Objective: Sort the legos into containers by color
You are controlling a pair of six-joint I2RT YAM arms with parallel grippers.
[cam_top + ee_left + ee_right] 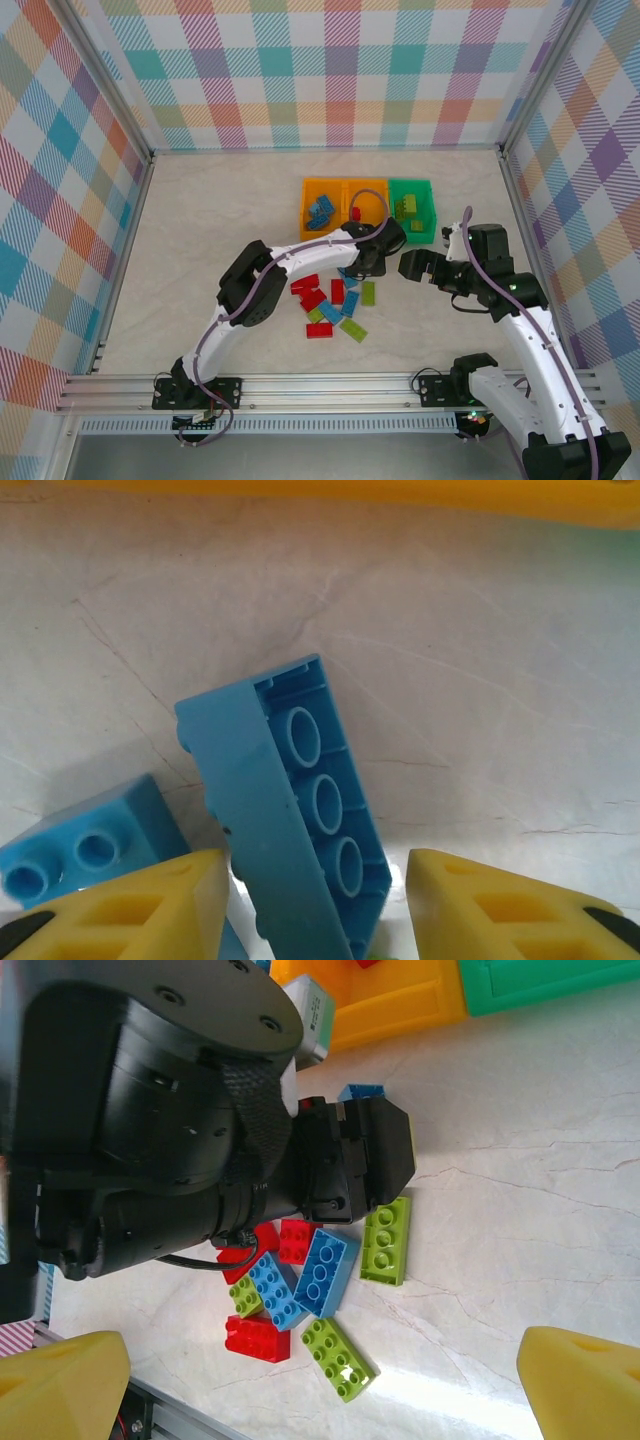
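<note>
Between left tool (318, 905) fingers (130, 910), a blue lego (290, 810), hollow underside in view.

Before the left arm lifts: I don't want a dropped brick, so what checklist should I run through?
1. Blue brick between the left gripper's fingers: ok.
2. Fingers closed on it: not ok. A gap shows at one finger, and the brick stands tilted on edge.
3. Second blue brick clear of the fingers: cannot tell. It lies right beside one of them.
4. Destination settled: ok. The end orange bin already holds blue bricks.
5. Right gripper out of the way: ok, probably. It is open and empty, off to the side in front of the green bin.
</note>
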